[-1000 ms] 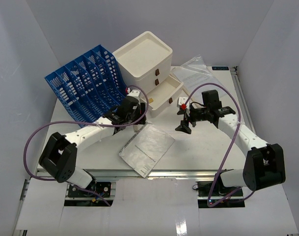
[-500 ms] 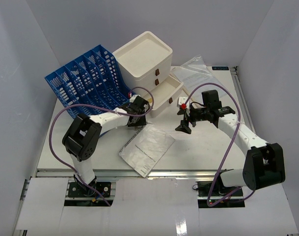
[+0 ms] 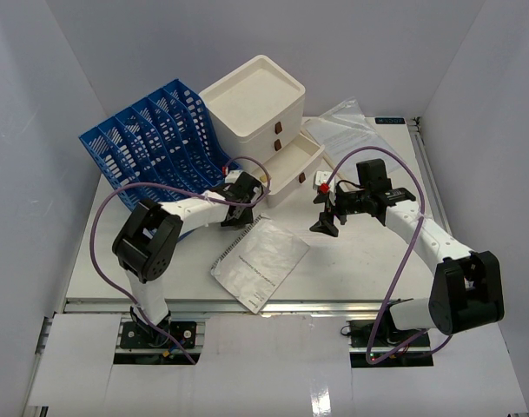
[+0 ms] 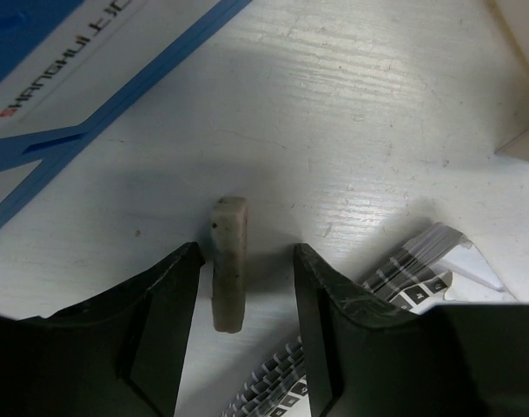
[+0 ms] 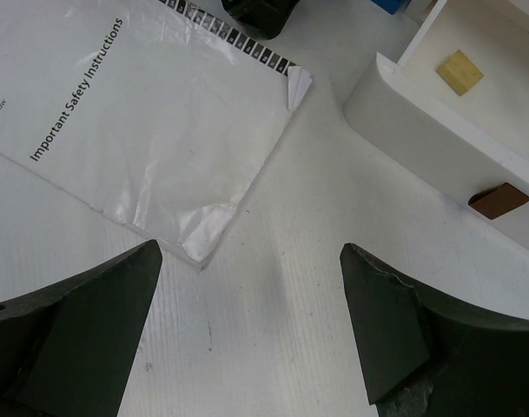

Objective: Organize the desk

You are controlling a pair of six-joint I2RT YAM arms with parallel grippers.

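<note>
Compared with one second ago, the left arm has lifted its elbow up and toward the middle, and the left gripper [image 3: 239, 205] has come down close to the desk, to the spot between the blue file rack [image 3: 151, 152] and the spiral booklet [image 3: 260, 261]. The right arm has not moved. The desk [image 3: 351, 261] fills the middle of the top view under both arms, with its metal rail along the near and right edges. In the left wrist view the two fingers [image 4: 173, 304] stand apart on either side of a small beige block [image 4: 229, 261], which stands on its narrow edge on the white surface. It is very close to one finger and there is a clear gap to the other, so the claw is around it but not clamped. The right gripper [image 3: 324, 226] hangs over the desk with its claw spread wide and nothing between the fingers (the booklet cover below it reads "Important Safety Instructions"). Just beside it is the pulled-out drawer [image 5: 420, 130] of the white drawer box [image 3: 255, 104], with a brown handle [image 5: 499, 200] on its front. A plastic sleeve [image 3: 351, 130] with a paper inside lies at the far right corner.
</note>
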